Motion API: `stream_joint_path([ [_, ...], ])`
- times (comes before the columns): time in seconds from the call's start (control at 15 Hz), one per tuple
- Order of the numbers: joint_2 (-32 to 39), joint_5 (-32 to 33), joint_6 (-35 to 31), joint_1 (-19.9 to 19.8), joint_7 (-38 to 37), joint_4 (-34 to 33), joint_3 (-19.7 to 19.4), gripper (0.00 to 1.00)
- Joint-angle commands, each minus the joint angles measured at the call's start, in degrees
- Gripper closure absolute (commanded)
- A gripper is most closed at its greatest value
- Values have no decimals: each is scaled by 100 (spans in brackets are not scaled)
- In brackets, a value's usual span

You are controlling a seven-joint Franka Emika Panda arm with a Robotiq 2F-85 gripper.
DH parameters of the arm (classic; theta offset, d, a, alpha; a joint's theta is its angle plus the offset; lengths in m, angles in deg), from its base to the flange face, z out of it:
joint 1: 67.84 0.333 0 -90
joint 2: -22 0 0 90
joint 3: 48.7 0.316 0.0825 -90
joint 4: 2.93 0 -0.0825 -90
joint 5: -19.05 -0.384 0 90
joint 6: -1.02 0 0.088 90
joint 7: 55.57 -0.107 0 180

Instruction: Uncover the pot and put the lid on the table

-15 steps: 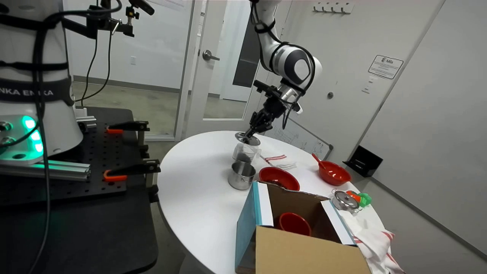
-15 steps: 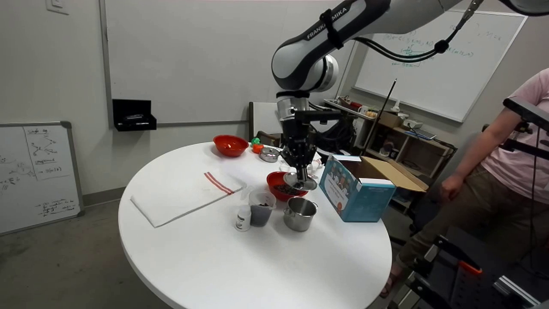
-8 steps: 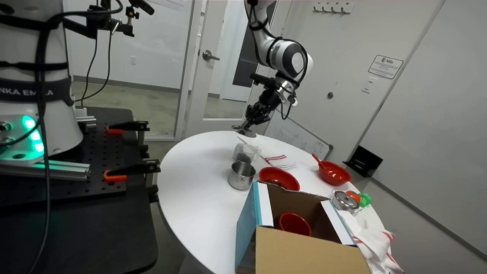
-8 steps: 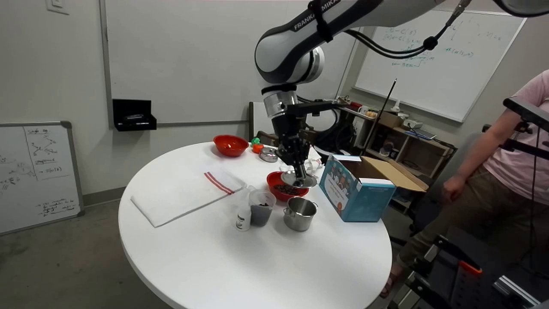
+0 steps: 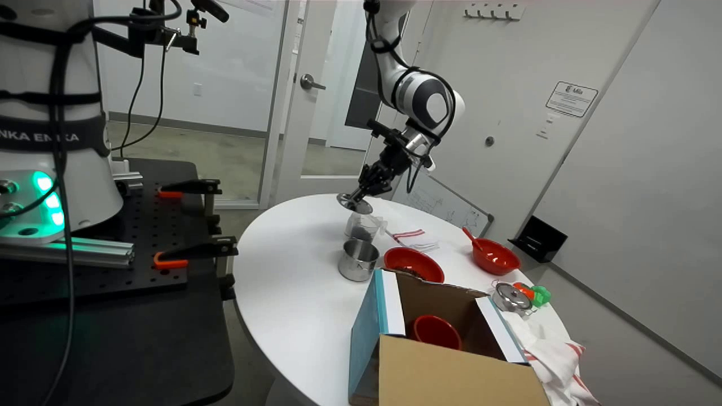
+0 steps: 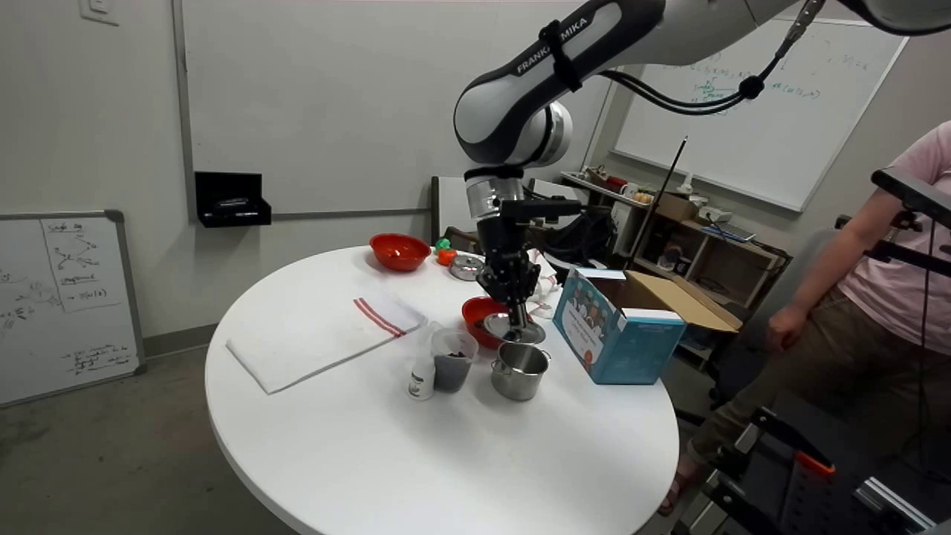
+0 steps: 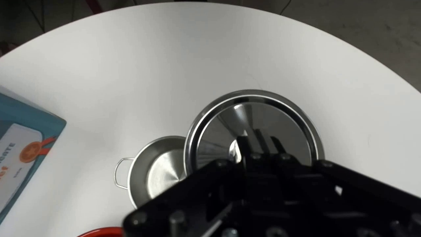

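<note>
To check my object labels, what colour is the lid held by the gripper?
The lid is shiny silver, shown best in the wrist view.

on the table (image 6: 438, 468), the pot (image 6: 518, 377) stands between the cup (image 6: 452, 365) and box (image 6: 631, 348).

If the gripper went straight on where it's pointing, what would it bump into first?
Most likely the table: the gripper slants down toward it, so the lid it holds would touch down first. The lid might clip the pot on the way; depth is unclear.
</note>
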Motion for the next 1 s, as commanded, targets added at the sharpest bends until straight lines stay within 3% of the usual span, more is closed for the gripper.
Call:
stream_joint_path([
  [0.0,-545,-509,-579,-55,-692,815,10,100],
  [0.13,-672,-730,-823,-26,-1118,1050,-50,100],
  [0.2,-799,-800,-1024,-87,-993,1229,-19,100],
  [0.27,-404,-586,-666,-31,-886,699,-30,98],
  [0.53,-572,-624,-820,-31,-979,926,-47,100],
  [0.93,91,-511,-414,103,-757,167,128,100],
])
